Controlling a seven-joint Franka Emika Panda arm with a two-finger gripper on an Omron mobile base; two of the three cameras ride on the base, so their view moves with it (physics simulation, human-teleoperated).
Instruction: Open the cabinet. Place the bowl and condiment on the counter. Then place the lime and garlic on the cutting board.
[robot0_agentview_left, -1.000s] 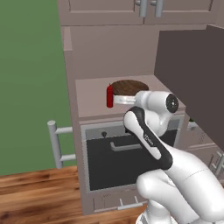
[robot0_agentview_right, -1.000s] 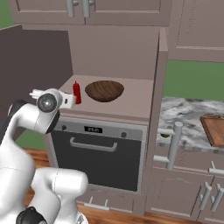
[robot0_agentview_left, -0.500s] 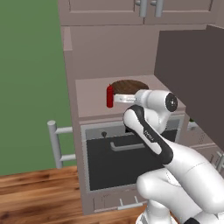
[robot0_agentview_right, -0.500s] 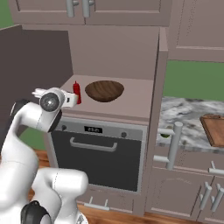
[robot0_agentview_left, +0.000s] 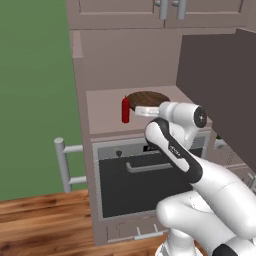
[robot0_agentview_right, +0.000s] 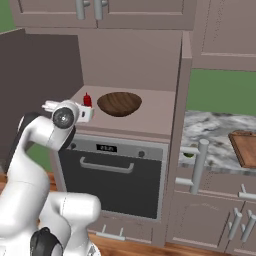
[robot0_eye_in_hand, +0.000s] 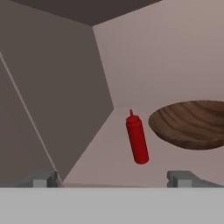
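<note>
Two task things sit inside the open cabinet (robot0_agentview_right: 131, 55) on its shelf: the condiment (robot0_eye_in_hand: 137, 138), upright, and the bowl (robot0_eye_in_hand: 191, 124) just beside it, apart, not touching. You see the same pair in the left base view, condiment (robot0_agentview_left: 125, 110) in front-left of the bowl (robot0_agentview_left: 148, 97), and in the right base view, condiment (robot0_agentview_right: 87, 100) left of the bowl (robot0_agentview_right: 119, 103). The cabinet door (robot0_agentview_left: 220, 95) stands swung out, its dark inner face toward the camera in the left base view.

Your gripper (robot0_eye_in_hand: 114, 178) is spread wide, nothing between the fingers; the hand view looks at the condiment just above and between the two fingertips (robot0_eye_in_hand: 43, 180), not touching it. In the left base view the gripper (robot0_agentview_left: 142, 111) reaches toward the shelf, near the condiment.

Against a second ago, little differs: the wrist has edged slightly closer to the shelf, gripper stays as wide, bowl and condiment have not moved, door unchanged, base not driven.

Off to the right in the right base view the marble surface (robot0_agentview_right: 210, 137) carries the cutting board (robot0_agentview_right: 245, 147), well apart from the cabinet. A small dark-green thing behind the bar handle (robot0_agentview_right: 198, 166) may be the lime; too hidden to tell. An oven (robot0_agentview_right: 114, 175) sits under the shelf.
</note>
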